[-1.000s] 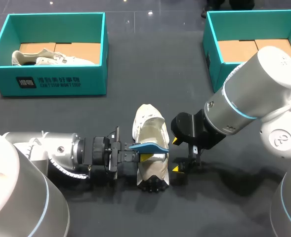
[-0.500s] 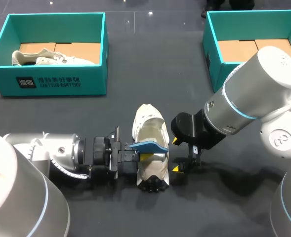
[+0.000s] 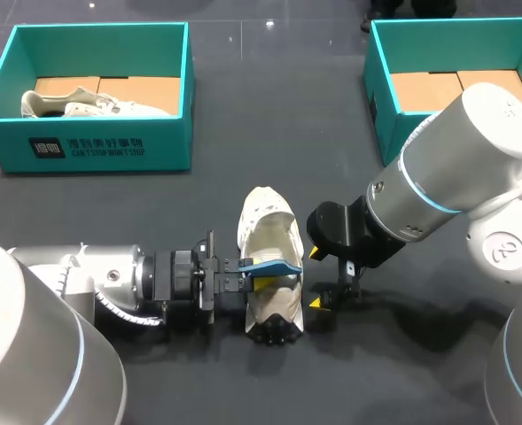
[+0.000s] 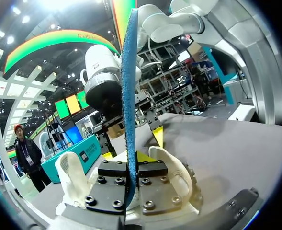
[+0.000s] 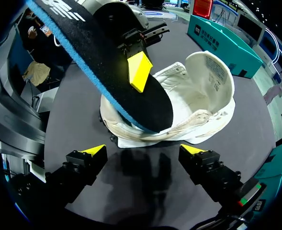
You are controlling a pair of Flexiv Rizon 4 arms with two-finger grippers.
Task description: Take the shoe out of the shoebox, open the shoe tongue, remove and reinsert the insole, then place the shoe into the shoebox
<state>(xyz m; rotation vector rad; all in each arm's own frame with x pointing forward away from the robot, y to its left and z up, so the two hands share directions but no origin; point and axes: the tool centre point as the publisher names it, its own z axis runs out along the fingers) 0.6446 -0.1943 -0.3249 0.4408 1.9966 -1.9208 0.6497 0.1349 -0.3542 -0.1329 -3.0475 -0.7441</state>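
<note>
Since the shoe (image 3: 265, 232) has to be worked on outside its box, it lies in the middle of the dark table (image 3: 269, 115), well apart from both teal shoeboxes. The left shoebox (image 3: 83, 150) holds a second pale shoe (image 3: 74, 102). The right shoebox (image 3: 380, 88) shows only cardboard flooring, and part of it is cut off by the right arm (image 3: 455, 168).

The left arm (image 3: 101, 279) comes in low and level, likely so that it can feed the insole (image 3: 274, 264) lengthwise over the shoe's mouth. The left gripper (image 3: 253, 273) is clamped on that blue-edged insole near one end; the left wrist view shows it edge-on, pinched between the two fingers. Its far end hangs above the open shoe, with the tongue folded back out of the way.

The right gripper (image 5: 145, 151) hangs just beside the shoe with its fingers spread and nothing between them, probably waiting to steady the shoe.

Whether the insole tip touches the shoe's lining cannot be told, and the insole hides the shoe's inner floor.
</note>
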